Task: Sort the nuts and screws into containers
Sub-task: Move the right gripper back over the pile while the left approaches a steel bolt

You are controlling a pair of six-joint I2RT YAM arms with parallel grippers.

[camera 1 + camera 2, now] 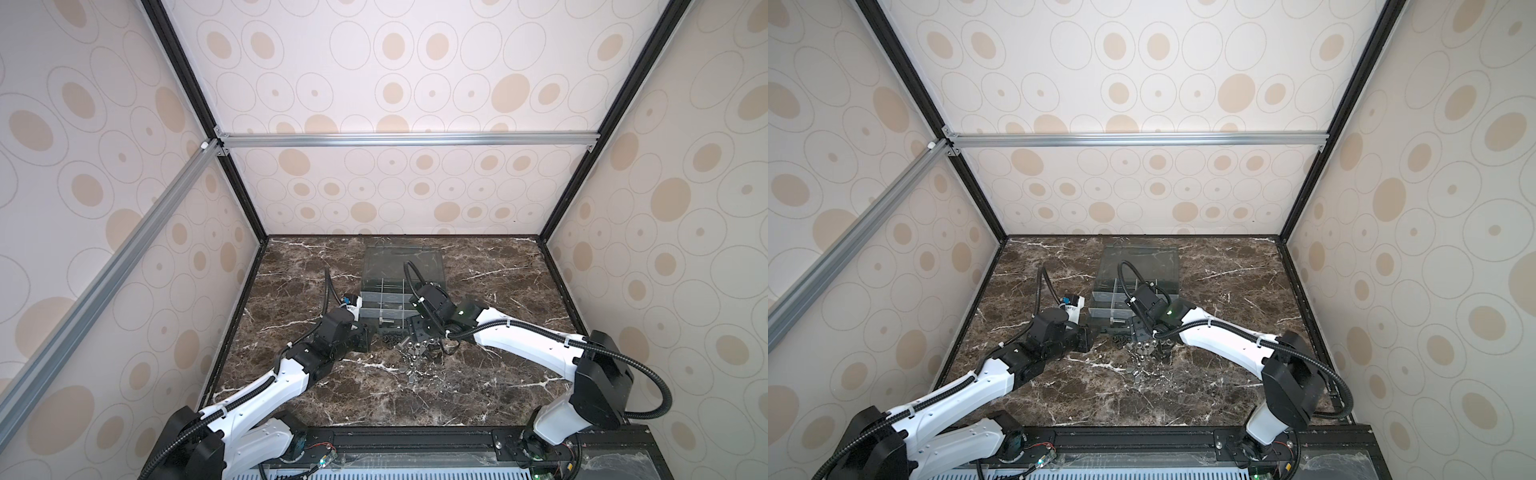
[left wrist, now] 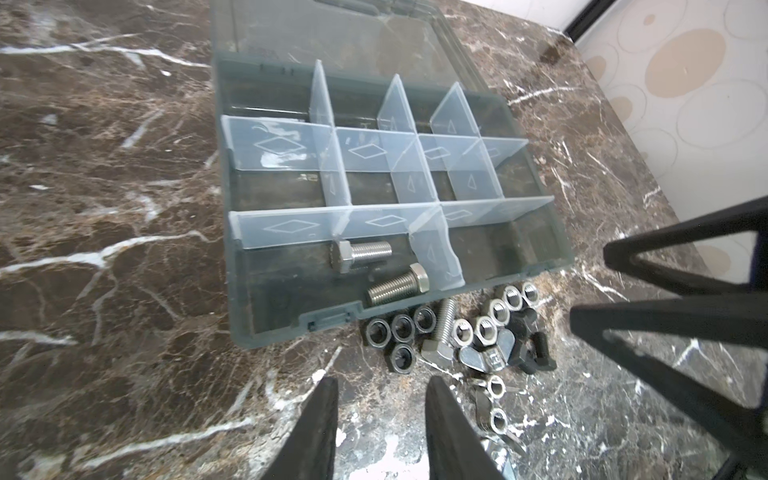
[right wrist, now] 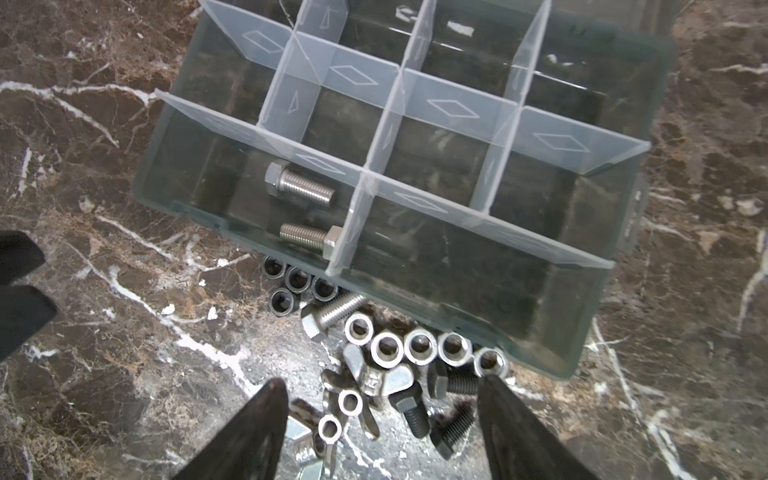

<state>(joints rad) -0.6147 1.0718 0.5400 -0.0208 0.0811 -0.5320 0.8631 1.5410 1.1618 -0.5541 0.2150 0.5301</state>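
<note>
The dark translucent organizer box lies open, and clear dividers split it into containers. Two silver screws lie in its front left cell. On the marble in front of the box sits a pile: dark nuts, a row of silver nuts, a loose silver screw, black screws and wing nuts. My right gripper is open wide just above this pile, with nothing between its fingers. My left gripper stands open over bare marble to the left of the pile, also empty.
The box's clear lid lies flat behind it, toward the back wall. In both top views the two arms meet at the box's front edge, with the pile between them. Patterned walls enclose the marble table.
</note>
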